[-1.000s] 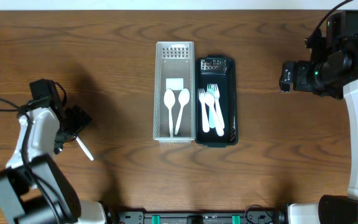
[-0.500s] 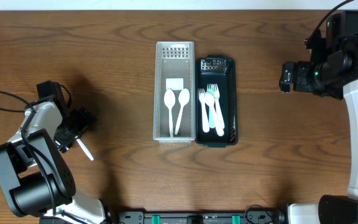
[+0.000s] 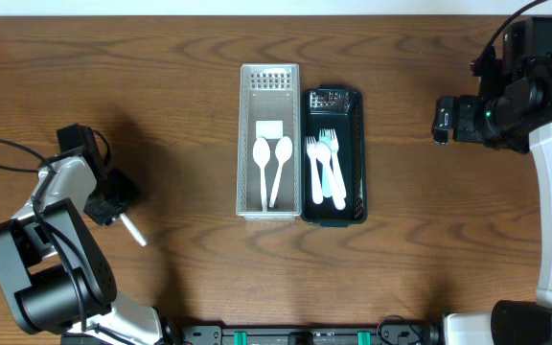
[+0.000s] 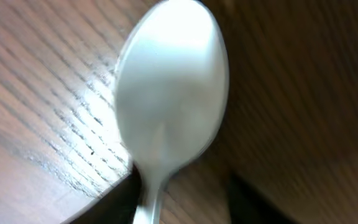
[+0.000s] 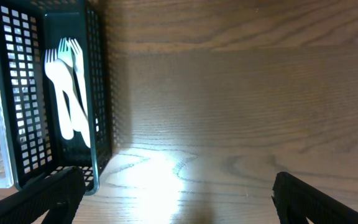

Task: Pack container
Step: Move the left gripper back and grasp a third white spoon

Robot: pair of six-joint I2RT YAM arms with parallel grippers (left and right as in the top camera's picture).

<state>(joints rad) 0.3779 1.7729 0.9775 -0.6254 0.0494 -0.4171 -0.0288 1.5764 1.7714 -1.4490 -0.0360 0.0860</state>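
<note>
Between the closing fingers of the left gripper (image 3: 111, 203) lies a white spoon's handle, not yet held. Well off to that gripper's right, two spoons (image 3: 272, 165) are laid in the white basket (image 3: 245, 144), and forks (image 3: 326, 165) in the black basket (image 3: 359, 153) touching it. Beyond the baskets, the right gripper (image 3: 441, 119) is spread wide, grasping nothing.

We found no readable text, number or brand anywhere; white tag (image 3: 269, 128) in white basket (image 3: 245, 144) carried no legible print.
</note>
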